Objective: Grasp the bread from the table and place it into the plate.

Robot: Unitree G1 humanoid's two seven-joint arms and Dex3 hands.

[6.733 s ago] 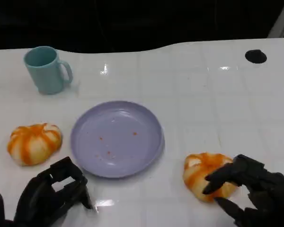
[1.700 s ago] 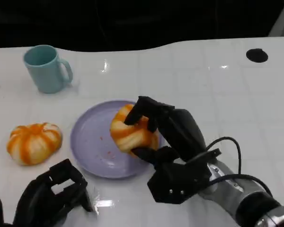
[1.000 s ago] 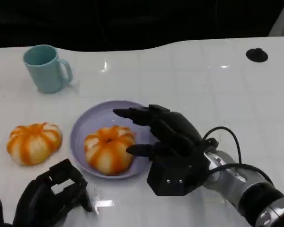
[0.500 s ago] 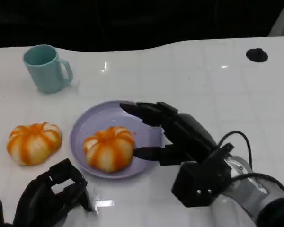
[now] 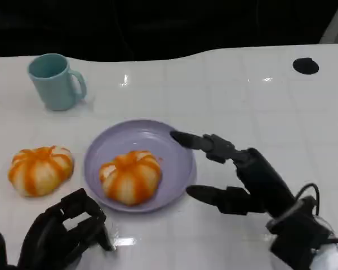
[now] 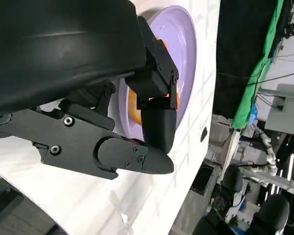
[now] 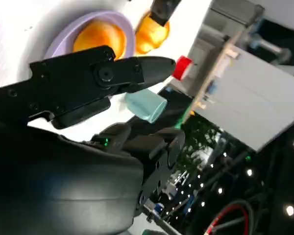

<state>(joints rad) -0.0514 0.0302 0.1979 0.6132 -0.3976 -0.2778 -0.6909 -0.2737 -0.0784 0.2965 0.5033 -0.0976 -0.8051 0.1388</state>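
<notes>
An orange-and-white striped bread (image 5: 130, 175) lies in the lavender plate (image 5: 169, 147), toward its near left side; the right wrist view shows the bread (image 7: 100, 35) in the plate (image 7: 60, 40) too. My right hand (image 5: 245, 177) hovers just right of the plate, fingers spread and holding nothing, clear of the bread. A second striped bread (image 5: 40, 170) sits on the table left of the plate. My left hand (image 5: 62, 230) rests at the near left with fingers curled in, holding nothing; past it the left wrist view catches the plate (image 6: 183, 34).
A teal mug (image 5: 55, 81) stands at the back left. A black round mark (image 5: 305, 66) lies at the far right of the white table (image 5: 259, 107). The table's far edge meets a dark background.
My right hand carried the bread from the near right into the plate, let it go, and has drawn back to the right with fingers spread. The left hand has not moved.
</notes>
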